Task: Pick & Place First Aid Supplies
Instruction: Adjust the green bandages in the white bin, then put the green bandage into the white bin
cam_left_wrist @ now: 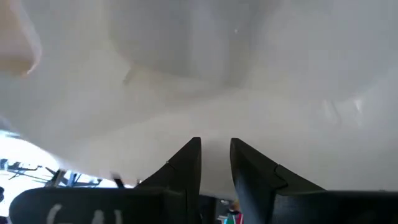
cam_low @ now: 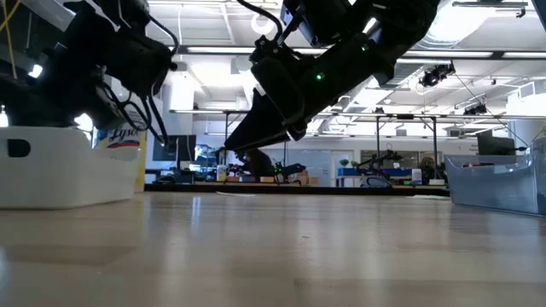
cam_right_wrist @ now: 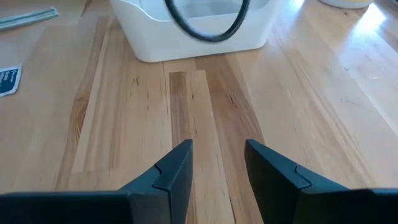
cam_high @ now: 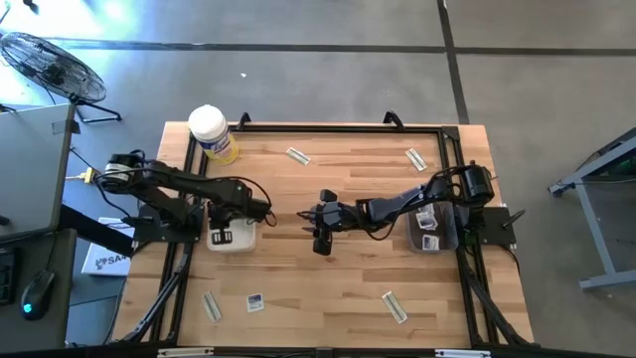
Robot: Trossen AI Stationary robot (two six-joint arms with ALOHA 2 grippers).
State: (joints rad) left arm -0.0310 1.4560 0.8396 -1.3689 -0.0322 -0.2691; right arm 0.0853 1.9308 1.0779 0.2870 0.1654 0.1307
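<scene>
High view: the pale wooden surface carried a white rectangular plastic bin at its left and a clear plastic tray at its right, the latter holding white square packets with dark print. The left end effector hung over the white bin. The right end effector was at mid-surface, reaching left toward the bin. Narrow pale tan wrapped strips lay loose: one far centre, one far right, one near left, one near right. A white square packet with blue print lay near left, just beside the near-left strip. A yellow canister with a white lid stood at the far left corner.

Low view: white bin at left, clear tray at right edge, the right arm hanging above mid-surface, not touching the wood.

Left wrist view: both dark fingers stood a narrow gap apart, nothing between them, white bin interior close ahead.

Right wrist view: fingers spread apart and empty above bare wood, the bin beyond; one strip and the blue-print packet off to the side.
</scene>
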